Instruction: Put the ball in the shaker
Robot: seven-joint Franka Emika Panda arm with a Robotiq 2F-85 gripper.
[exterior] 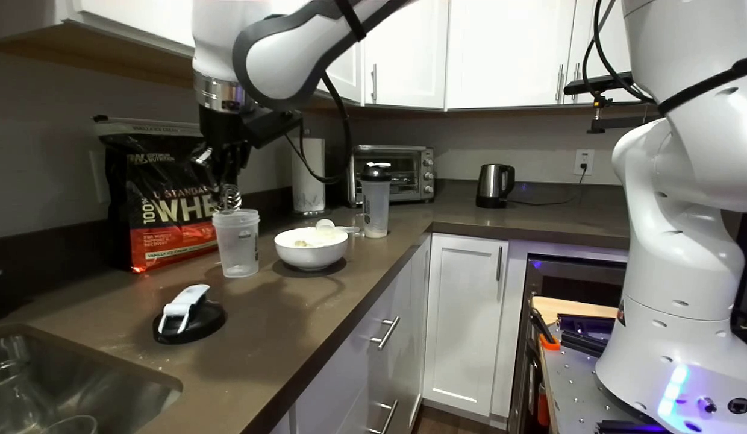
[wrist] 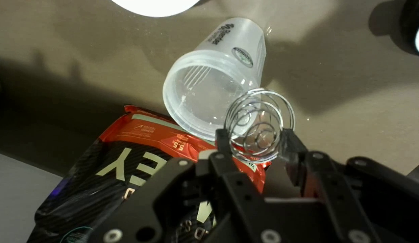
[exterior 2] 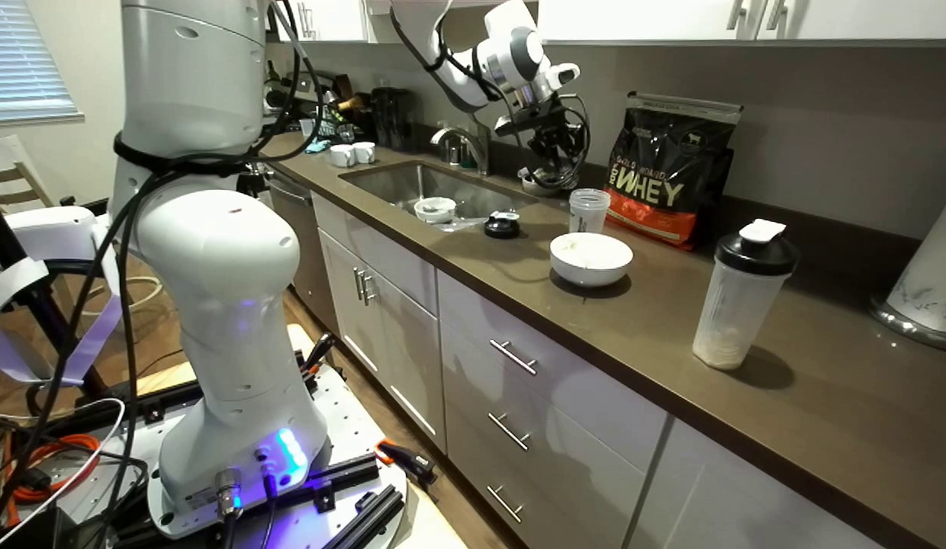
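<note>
The ball (exterior: 230, 198) is a round coil of silver wire. My gripper (wrist: 255, 140) is shut on it, one fingertip on each side, and it also shows in the wrist view (wrist: 260, 123). The shaker (exterior: 238, 244) is the translucent whitish tumbler, upright and open-topped on the counter; it also shows in an exterior view (exterior 2: 589, 210) and in the wrist view (wrist: 238, 47). In an exterior view the ball hangs just above the shaker's rim. In the wrist view it overlaps the rim's edge. In an exterior view my gripper (exterior 2: 558, 149) shows, but I cannot make out the ball.
The whey bag (exterior: 162, 193) stands close behind the shaker. A white bowl (exterior: 310, 250) of powder with a scoop stands beside it. A black lid with a white flap (exterior: 190, 319) lies near the sink (exterior: 102, 386). A dark-topped clear cup (exterior: 376, 205) stands farther along.
</note>
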